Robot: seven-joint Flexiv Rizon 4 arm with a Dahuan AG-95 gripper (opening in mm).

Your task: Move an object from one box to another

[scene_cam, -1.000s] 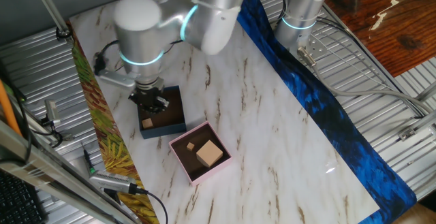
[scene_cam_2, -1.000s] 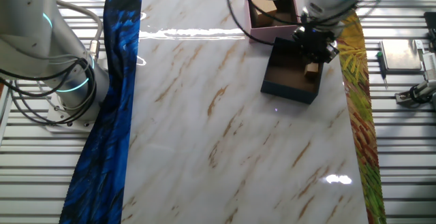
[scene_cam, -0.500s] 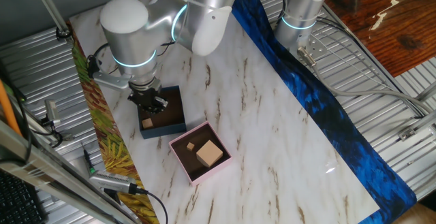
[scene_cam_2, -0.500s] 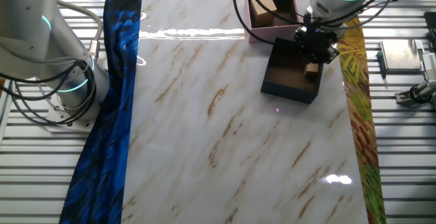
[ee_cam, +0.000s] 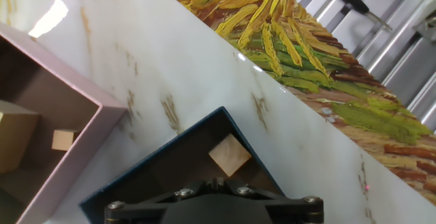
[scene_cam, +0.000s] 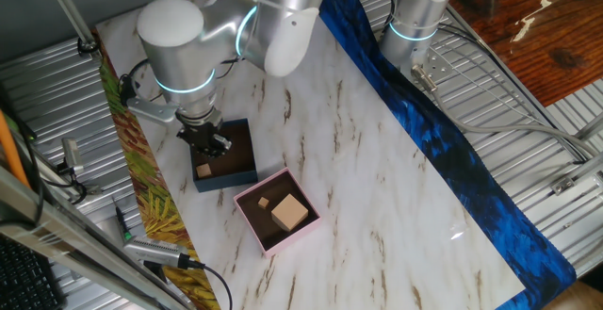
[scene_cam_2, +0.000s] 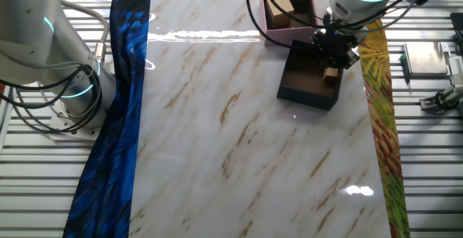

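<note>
From one fixed view, almost no change against half a second ago: gripper (scene_cam: 209,143) still low over the dark blue box (scene_cam: 226,155), small wooden cube (scene_cam: 203,170) lying in its near corner, just beside the fingers. Fingers clenched. Pink box (scene_cam: 276,210) close by, holding two wooden blocks (scene_cam: 289,212). From the other fixed view, same pose; gripper (scene_cam_2: 336,50) above the cube (scene_cam_2: 331,73), near the table's painted yellow edge strip (scene_cam_2: 380,108); wide free marble (scene_cam_2: 239,144) on the other side. In hand view, cube (ee_cam: 229,155) in the blue box's (ee_cam: 136,176) corner, fingers hidden; pink box (ee_cam: 88,115) adjacent.
</note>
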